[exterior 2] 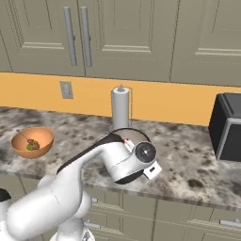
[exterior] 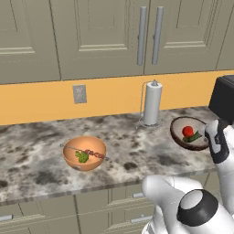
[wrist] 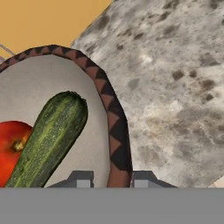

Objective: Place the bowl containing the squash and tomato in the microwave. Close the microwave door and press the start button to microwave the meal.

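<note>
The shallow bowl (wrist: 114, 131), brown with a zigzag rim and matte beige inside, sits tilted with its rim between the gripper (wrist: 112, 179) fingertips, which are clamped on it. The ridged green squash (wrist: 50, 138) and glossy tomato (wrist: 11, 146) lie inside, beside the gripper. The white arm (exterior 2: 94, 162) reaches forward over the speckled marble counter (exterior: 36, 155).

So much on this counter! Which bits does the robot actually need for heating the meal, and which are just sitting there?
Needed:
- bowl, tilted, its rim between the tool's fingers
- squash and tomato, inside the bowl
- microwave, at the right end of the counter

Just sitting there:
- orange bowl with a skewer
- paper towel roll
- wall outlet
</note>
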